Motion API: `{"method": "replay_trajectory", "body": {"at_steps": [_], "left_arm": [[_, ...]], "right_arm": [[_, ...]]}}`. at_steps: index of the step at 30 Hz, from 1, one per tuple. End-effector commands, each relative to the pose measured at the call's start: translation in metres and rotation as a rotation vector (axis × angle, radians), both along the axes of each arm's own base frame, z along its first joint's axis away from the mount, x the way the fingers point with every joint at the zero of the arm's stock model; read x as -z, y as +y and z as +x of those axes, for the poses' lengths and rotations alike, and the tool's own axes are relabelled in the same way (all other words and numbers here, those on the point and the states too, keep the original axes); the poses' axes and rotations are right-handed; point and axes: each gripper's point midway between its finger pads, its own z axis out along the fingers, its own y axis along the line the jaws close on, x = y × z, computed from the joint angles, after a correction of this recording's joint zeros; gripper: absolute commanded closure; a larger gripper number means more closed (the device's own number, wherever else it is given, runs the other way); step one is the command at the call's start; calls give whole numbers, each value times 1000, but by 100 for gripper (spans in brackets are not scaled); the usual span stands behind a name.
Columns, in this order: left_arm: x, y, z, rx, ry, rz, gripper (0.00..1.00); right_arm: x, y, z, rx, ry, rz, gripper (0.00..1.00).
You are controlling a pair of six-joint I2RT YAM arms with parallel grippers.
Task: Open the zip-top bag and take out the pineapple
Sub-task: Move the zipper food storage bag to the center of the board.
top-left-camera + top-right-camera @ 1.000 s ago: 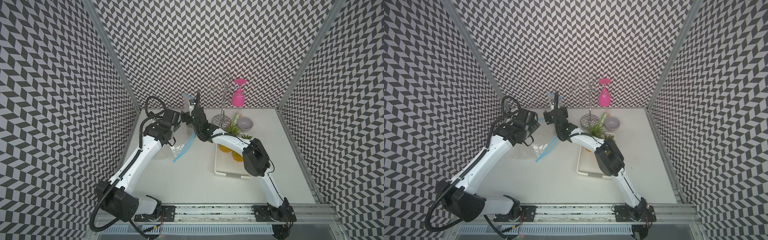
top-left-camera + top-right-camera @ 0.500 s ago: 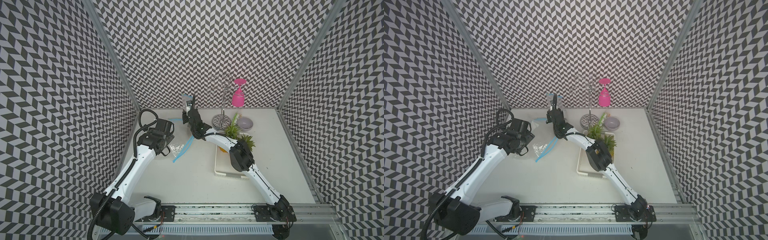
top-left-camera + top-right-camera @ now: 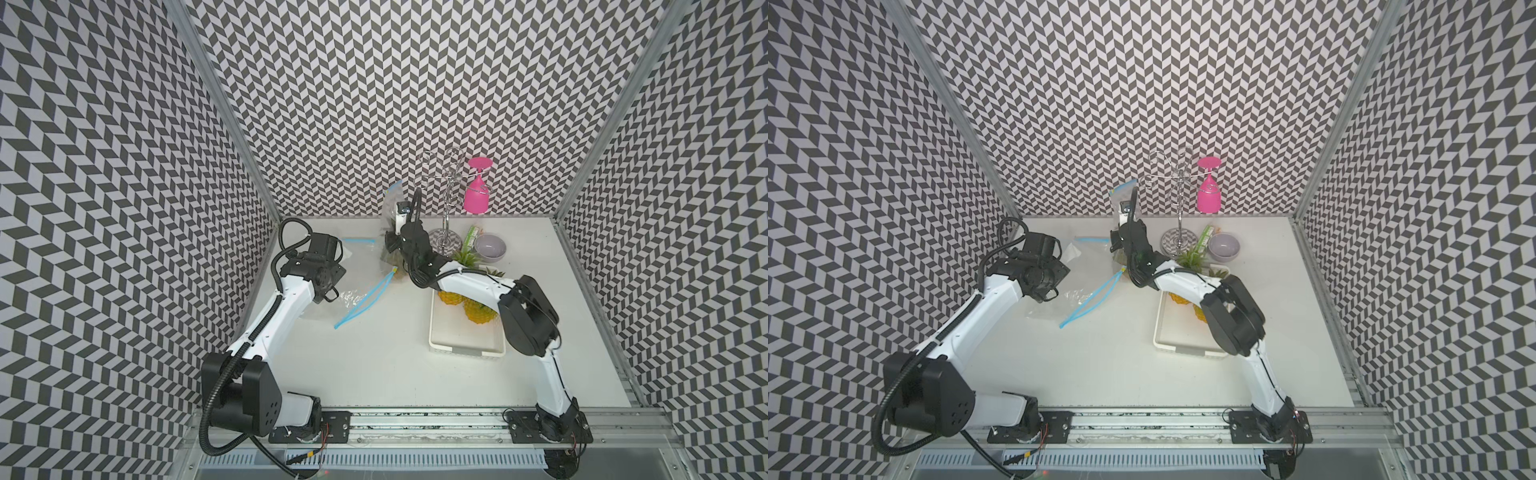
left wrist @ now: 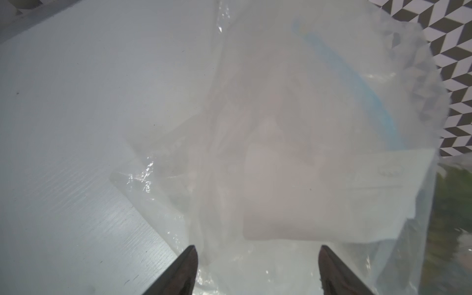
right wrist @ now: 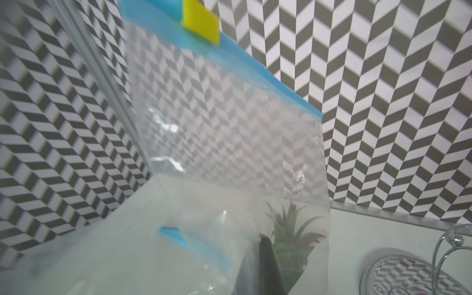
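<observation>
Bag of glossy clear film, blue-edged, in closed right claw; left claw wide, empty.

Bright, even light from above in both top views, with only soft shadows on the white tabletop. Left wrist view: milky, out of focus, small glare flecks. Right wrist view: motion-smeared, glints on the clear plastic zip-top bag.

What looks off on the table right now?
A flat zip-top bag lies crumpled on the table, its blue zip edges splayed apart. The right claw pinches an upright zip-top bag, yellow slider on top, a pineapple crown showing through. Nothing looks spilled or broken.
</observation>
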Motion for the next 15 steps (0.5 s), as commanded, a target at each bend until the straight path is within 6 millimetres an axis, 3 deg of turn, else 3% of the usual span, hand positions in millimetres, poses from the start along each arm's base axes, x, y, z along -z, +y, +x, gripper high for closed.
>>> {"method": "replay_trajectory", "body": {"at_steps": [1, 6, 9, 11, 13, 15], "left_arm": [[-4, -5, 36, 41, -59, -40, 27], [33, -1, 67, 50, 8, -36, 38], [65, -2, 81, 79, 65, -43, 40], [76, -3, 88, 86, 94, -63, 40], [63, -7, 95, 86, 79, -78, 37], [28, -14, 99, 69, 21, -82, 32]], "right_arm": [[-91, -16, -35, -73, -178, 216, 100], [-117, -36, -90, -223, -228, 291, 100], [-125, -45, -122, -326, -256, 314, 100], [-129, -49, -141, -389, -271, 327, 100], [-125, -51, -157, -446, -269, 321, 100], [-120, -54, -171, -490, -268, 316, 100]]}}
